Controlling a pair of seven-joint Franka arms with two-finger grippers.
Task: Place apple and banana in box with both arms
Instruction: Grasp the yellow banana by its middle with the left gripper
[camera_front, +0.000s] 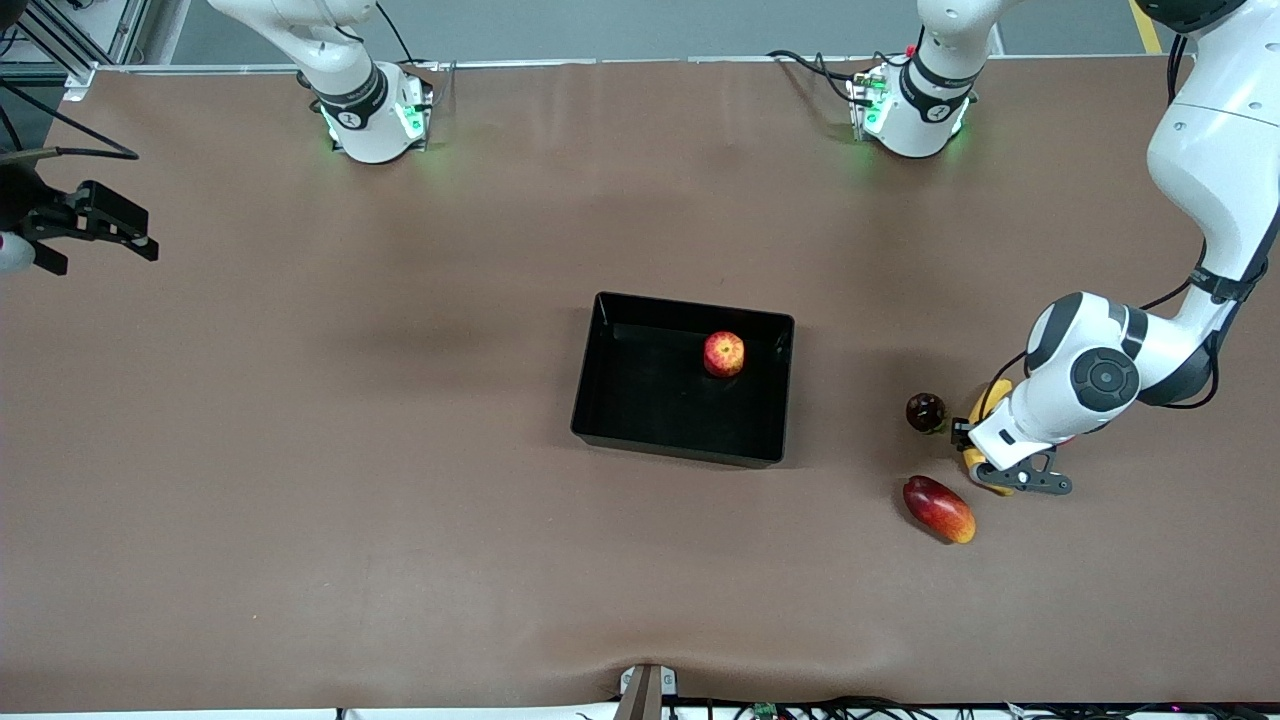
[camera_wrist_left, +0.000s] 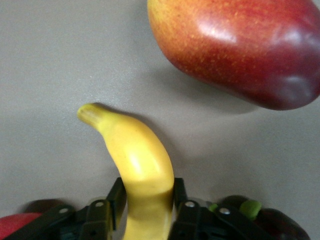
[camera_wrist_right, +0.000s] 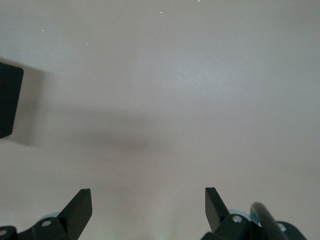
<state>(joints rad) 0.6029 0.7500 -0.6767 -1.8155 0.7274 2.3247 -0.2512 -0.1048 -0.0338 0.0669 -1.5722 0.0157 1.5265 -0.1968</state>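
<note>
Yellow banana (camera_wrist_left: 142, 170) was gripped between the jaws of the left gripper (camera_front: 985, 470), low at the left arm's end of the brown table (camera_front: 300, 450). Just beside it lay a red-and-yellow mango (camera_front: 939, 509) — nearer the front camera — and a dark round fruit (camera_front: 925, 411). The apple (camera_front: 723, 354) was seen resting inside the black box (camera_front: 600, 400) at mid-table. The right gripper (camera_front: 95, 225) was held waiting over the right arm's end, jaws spread apart.

The left gripper (camera_front: 985, 470) is down low on the worktop with its fingers (camera_wrist_left: 116, 197) half open. The right gripper (camera_wrist_right: 148, 207) waits up high at the right arm's end, fingers wide apart.
</note>
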